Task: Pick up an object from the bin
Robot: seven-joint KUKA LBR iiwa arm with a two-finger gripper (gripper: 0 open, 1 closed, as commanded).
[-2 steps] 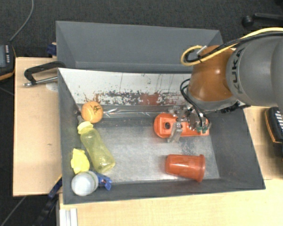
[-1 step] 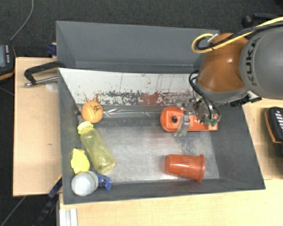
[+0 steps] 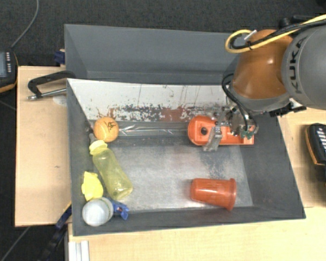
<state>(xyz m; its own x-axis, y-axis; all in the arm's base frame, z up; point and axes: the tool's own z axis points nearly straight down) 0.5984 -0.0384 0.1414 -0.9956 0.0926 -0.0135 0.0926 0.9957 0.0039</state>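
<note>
Front-left: white-and-blue round thing (image 3: 96,211), yellow lump (image 3: 92,185), pale yellow bottle (image 3: 112,173), orange ball (image 3: 105,129) behind them. Red-orange cup (image 3: 213,192) lies on its side mid-front. Gripper (image 3: 221,137) sits over a chunky orange object (image 3: 201,130) at the back wall, right; I can't tell if it's open or closed.

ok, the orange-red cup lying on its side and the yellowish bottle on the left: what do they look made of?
Orange-red cup: probably plastic, semi-gloss. The colour is even, with a soft highlight along its side.
Yellowish bottle: probably thin translucent plastic. The pale body looks see-through and the cap is opaque yellow. Whether it holds any contents is unclear.
</note>
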